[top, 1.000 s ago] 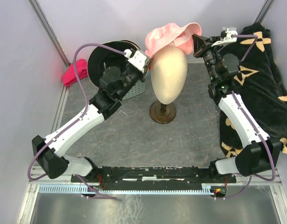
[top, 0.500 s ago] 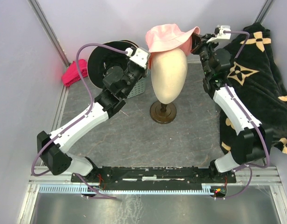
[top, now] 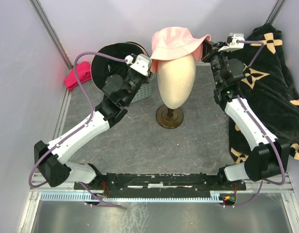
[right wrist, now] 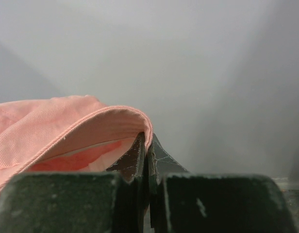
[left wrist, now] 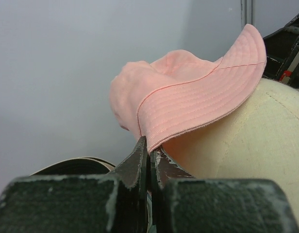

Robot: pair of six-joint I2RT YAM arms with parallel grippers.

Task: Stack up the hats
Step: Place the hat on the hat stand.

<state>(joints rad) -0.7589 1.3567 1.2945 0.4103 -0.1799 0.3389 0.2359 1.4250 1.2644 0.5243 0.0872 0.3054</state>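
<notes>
Step in hand: seating the pink hat on the head form.

Your left hand [left wrist: 149, 145] is pinched tight on the near brim edge of the pink hat [left wrist: 198, 97]. Your right hand [right wrist: 147, 141] is pinched tight on the opposite brim edge. The hat hangs spread between the two hands, crown over the top of the head form [top: 176, 80], brim draped on the form's side just past your left fingertips. In the left wrist view the crown looks bunched toward the far side, so I judge it only partly seated. The cream surface is bare form.

Next move, my call: draw both brim edges down evenly until the crown sits snug. Then let go with both hands and back off sideways so the brim doesn't snag. The form sits on a thin stand [top: 169, 117], so a lopsided tug could tip it.

Counts:
- Hands: two, both on the same hat.
- Head form: one, on one stand, between and below the hands.
- Pink hat: one.
- Black hat [top: 113, 56]: one, just left of your left hand, over a grey basket [top: 142, 92] (one).
- Magenta cloth [top: 76, 76]: one, well left of your left hand.
- Black cloth [top: 271, 82]: one, right of your right hand.

No other hats in view.
</notes>
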